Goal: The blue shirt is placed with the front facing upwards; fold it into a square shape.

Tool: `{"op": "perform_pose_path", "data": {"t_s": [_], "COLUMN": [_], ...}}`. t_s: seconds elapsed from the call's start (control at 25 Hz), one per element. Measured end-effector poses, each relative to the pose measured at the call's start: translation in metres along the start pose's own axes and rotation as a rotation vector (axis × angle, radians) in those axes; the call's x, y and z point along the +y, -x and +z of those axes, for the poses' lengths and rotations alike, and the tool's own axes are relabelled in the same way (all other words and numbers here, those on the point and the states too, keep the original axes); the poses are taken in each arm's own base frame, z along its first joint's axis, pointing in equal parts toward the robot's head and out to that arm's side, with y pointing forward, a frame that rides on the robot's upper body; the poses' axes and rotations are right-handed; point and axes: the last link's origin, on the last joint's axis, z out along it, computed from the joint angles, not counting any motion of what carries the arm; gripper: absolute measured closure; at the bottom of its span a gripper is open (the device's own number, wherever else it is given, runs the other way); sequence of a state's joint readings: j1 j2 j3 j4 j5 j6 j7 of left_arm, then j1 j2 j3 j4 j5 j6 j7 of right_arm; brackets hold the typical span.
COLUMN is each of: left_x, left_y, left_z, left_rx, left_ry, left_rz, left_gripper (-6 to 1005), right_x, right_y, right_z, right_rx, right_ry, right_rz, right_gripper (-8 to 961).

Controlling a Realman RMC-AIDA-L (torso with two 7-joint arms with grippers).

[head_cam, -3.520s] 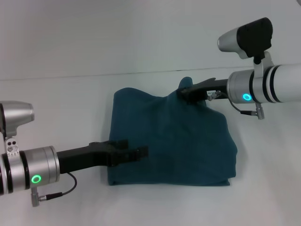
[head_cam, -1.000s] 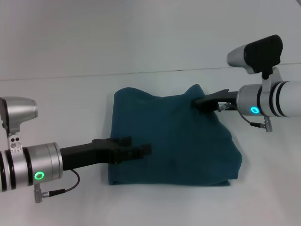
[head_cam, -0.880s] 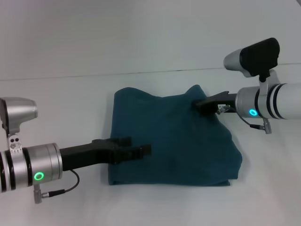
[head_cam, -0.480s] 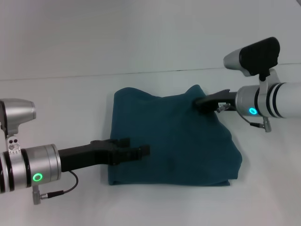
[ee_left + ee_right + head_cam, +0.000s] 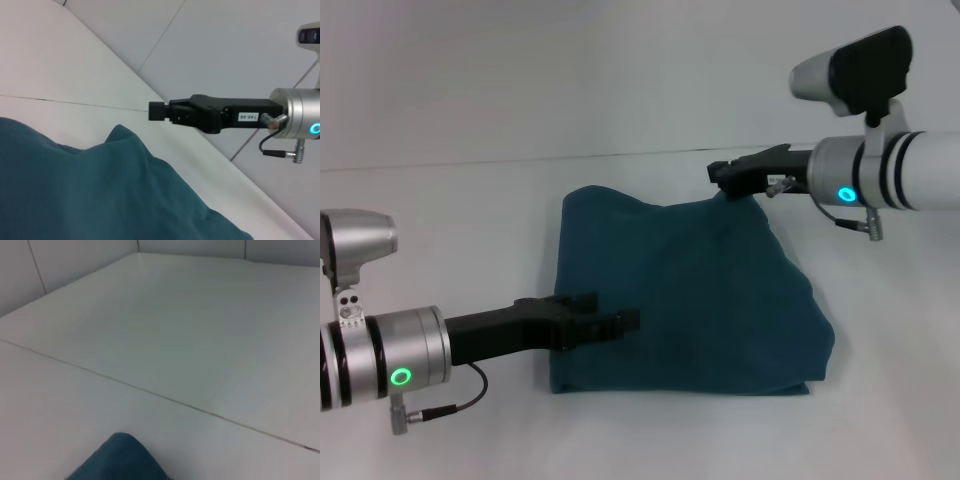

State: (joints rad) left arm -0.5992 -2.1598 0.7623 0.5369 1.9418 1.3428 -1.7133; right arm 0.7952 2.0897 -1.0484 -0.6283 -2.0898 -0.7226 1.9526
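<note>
- Head view showed you the blue shirt [image 5: 685, 295] lying on the white bench [image 5: 440, 210] as a rough, already folded block, its far right corner poking up in a small peak.
- Your right gripper [image 5: 722, 171] hung just above and beyond that peak, apart from the cloth. In the left wrist view it [image 5: 156, 111] was clearly off the fabric, and its jaws looked drawn together with nothing between them.
- Your left gripper [image 5: 620, 321] lay low over the near left part of the shirt; its jaws were wide open and pinched no cloth.
- Risk, as I judged it: the raised corner could slump unevenly and spoil the square outline, since nothing was holding it.
- If the left jaws were to catch a layer, pulling that arm away could drag the near left edge and open the fold.
- The right side already bulged outwards near the front, so any sideways tug there would likely skew the shape more.
</note>
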Motion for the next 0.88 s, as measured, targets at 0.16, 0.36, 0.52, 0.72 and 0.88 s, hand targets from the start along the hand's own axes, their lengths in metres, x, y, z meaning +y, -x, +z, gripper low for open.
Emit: {"op": "perform_pose_path", "data": {"t_s": [0.16,0.36,0.52,0.72,0.88], "left_x": [0.001,0.0,0.0,0.0,-0.001], "left_y": [-0.001,-0.001,-0.001,-0.001,0.0], "left_z": [0.001,0.001,0.0,0.0,-0.001], "left_rx": [0.006,0.009,0.009,0.009,0.009], "left_ry": [0.003,0.001,-0.002,-0.003,-0.005], "left_rz": [-0.002,-0.006,-0.008,-0.009,-0.009], "left_gripper": [63,62,62,62,62], "right_x": [0.001,0.001,0.004,0.007,0.007], "right_y": [-0.01,-0.023,-0.031,-0.041,-0.044], "right_z": [0.007,0.016,0.019,0.022,0.023], "right_rx": [0.03,0.068,0.095,0.13,0.139], "right_ry": [-0.043,-0.095,-0.092,-0.089,-0.088], "right_rz": [-0.033,-0.071,-0.069,-0.062,-0.06], "right_gripper": [955,954,954,954,954]}}
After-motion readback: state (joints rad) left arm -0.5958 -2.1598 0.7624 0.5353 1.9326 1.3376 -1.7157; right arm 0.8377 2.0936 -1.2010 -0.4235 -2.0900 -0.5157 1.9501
